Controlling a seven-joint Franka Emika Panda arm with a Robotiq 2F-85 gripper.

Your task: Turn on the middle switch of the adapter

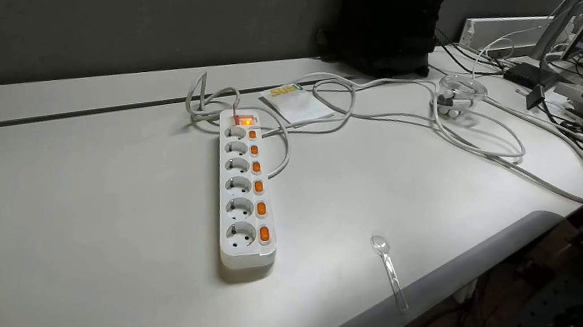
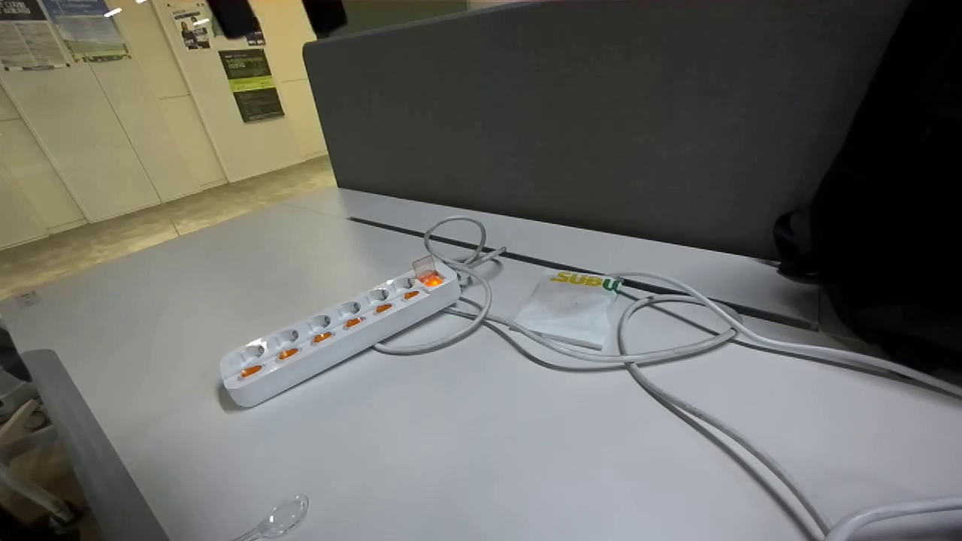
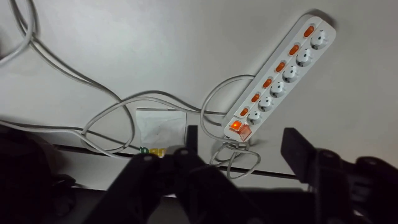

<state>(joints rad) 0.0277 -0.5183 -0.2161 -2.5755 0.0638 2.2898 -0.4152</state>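
The adapter is a white power strip lying flat on the table, in both exterior views (image 1: 247,192) (image 2: 346,336) and the wrist view (image 3: 275,77). It has a row of sockets beside a row of orange switches. The two switches nearest the middle of the row (image 3: 280,67) (image 3: 267,83) show no clear glow. The main switch (image 3: 236,125) at the cable end glows orange, with its clear cover (image 3: 245,132) raised. My gripper (image 3: 241,137) is open and empty, above the table and apart from the adapter. Its dark fingertips also show at the top of an exterior view (image 2: 279,16).
A looped grey cable (image 1: 351,103) runs from the adapter across the table. A white paper packet (image 1: 298,106) lies beside it. A clear plastic spoon (image 1: 389,269) lies near the front edge. A black backpack (image 1: 389,7) stands against the grey partition (image 1: 136,31). A clear cup (image 1: 458,94) lies among cables.
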